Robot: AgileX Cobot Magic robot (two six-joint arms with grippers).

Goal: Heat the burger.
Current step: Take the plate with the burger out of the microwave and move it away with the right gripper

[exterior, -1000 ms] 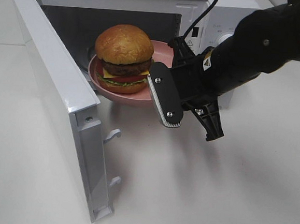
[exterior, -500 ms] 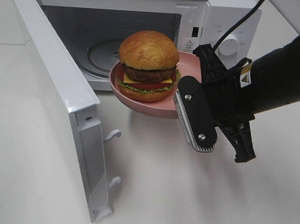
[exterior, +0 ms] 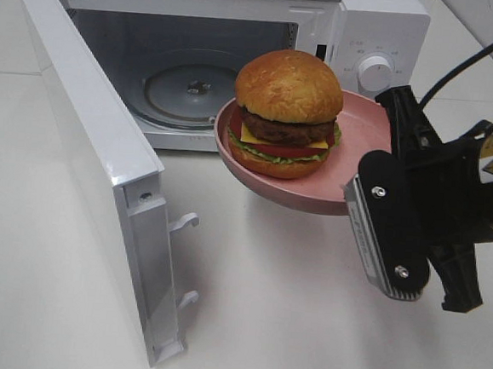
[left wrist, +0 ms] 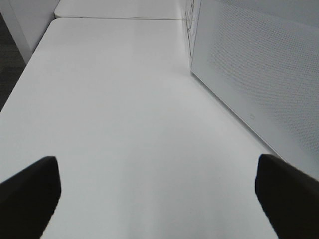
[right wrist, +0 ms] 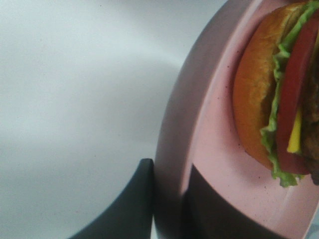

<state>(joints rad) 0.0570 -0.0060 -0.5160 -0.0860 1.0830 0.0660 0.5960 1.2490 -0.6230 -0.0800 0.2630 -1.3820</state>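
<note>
Pink plate (exterior: 351,163) carries the burger (exterior: 287,112), lifted outside the open microwave (exterior: 194,86); right gripper (exterior: 379,210) pinches the plate rim, burger just beyond its fingers. Left wrist view: left gripper (left wrist: 158,191) spread wide over bare table (left wrist: 124,124), nothing held. Right wrist view: fingers (right wrist: 209,204) clamp the rim.

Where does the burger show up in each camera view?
Exterior high: burger upper centre, on the pink plate, just outside the open microwave.
Left wrist: not in view.
Right wrist: burger along one edge.
Shared landmark: the pink plate.
</note>
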